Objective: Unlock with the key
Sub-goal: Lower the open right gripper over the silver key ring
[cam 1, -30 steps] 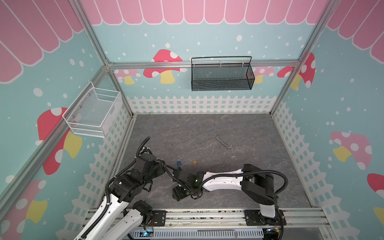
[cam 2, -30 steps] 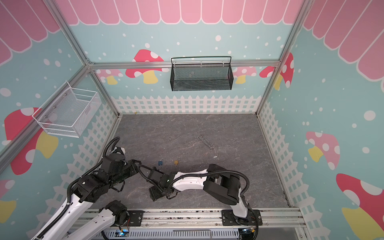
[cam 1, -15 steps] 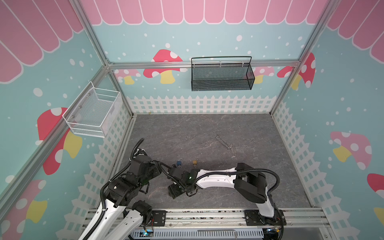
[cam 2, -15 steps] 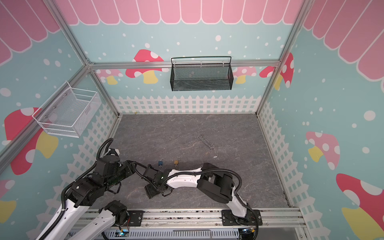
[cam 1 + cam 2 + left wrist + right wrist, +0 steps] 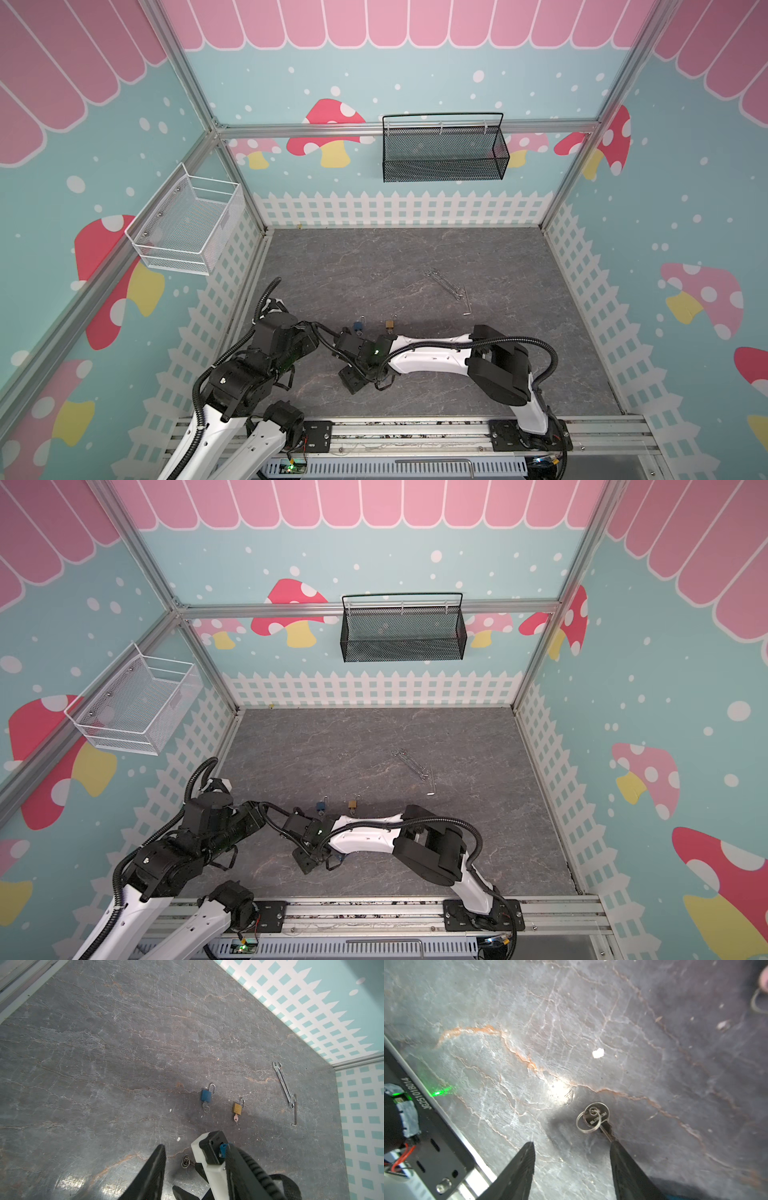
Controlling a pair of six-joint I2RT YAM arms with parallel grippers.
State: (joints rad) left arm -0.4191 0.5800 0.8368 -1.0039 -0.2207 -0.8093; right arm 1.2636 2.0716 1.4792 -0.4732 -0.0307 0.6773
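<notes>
A loose silver key (image 5: 596, 1118) on a ring lies flat on the grey floor. My right gripper (image 5: 572, 1148) hangs low over it, open, and the key's blade tip touches one fingertip (image 5: 616, 1147). In both top views this gripper (image 5: 353, 376) (image 5: 309, 860) covers the key. The left wrist view shows the key (image 5: 185, 1161) beside the right gripper's white body (image 5: 199, 1153). My left gripper (image 5: 194, 1147) is open and holds nothing; both fingers show. A blue padlock (image 5: 357, 326) (image 5: 206, 1095) and a gold padlock (image 5: 390, 324) (image 5: 237, 1108) lie just beyond, each with a key in its base.
A wrench (image 5: 444, 284) and a hex key (image 5: 466, 301) lie further back right. The left arm (image 5: 286, 336) crowds close to the right gripper. A black mesh basket (image 5: 444, 149) and a white wire basket (image 5: 187, 228) hang on the walls. The rail (image 5: 415, 432) bounds the front.
The right arm has shifted slightly, and its jaws have narrowed a little. The left arm has pulled back slightly.
</notes>
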